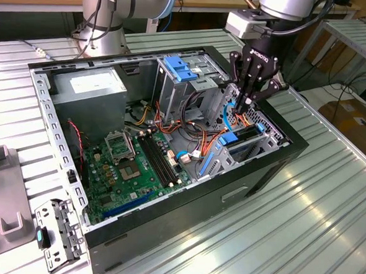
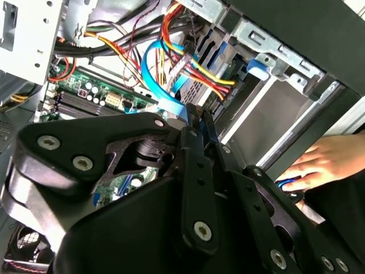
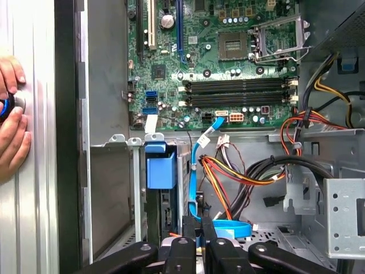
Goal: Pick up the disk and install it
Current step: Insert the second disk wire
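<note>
Nearest in the exterior view, a loose grey metal bracket (image 1: 56, 235) lies on the ribbed aluminium table (image 1: 289, 224), just beside the open black computer case (image 1: 185, 202). Inside it, the green motherboard (image 1: 138, 165) lies flat. A person's hand (image 3: 11, 123) holds a blue-ringed thing outside the case wall. Further in, the disk (image 1: 229, 138), a drive with blue plastic side rails, sits edge-up in the bay at the case's corner on the exterior view's right. Right above it, the black gripper (image 1: 240, 109) reaches down with its fingers (image 3: 188, 245) drawn together at a light-blue flat cable (image 3: 197, 154), pinching it. Beyond stand a tall metal cage with a blue plastic top (image 1: 181, 68) and a grey power-supply box (image 1: 89, 91).
</note>
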Action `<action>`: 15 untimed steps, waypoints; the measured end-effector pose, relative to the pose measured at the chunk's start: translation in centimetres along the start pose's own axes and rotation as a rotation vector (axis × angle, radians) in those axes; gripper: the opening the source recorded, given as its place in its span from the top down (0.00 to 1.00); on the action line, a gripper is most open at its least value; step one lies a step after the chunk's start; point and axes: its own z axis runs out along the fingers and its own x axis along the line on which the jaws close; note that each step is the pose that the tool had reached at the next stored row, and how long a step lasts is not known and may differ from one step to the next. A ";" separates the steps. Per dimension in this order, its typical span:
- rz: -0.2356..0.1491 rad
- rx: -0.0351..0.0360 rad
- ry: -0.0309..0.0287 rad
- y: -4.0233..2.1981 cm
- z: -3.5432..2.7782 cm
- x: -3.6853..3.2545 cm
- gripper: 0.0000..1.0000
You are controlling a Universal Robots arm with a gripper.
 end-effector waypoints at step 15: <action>-0.014 0.0193 -0.0041 0.52 0.37 0.98 0.84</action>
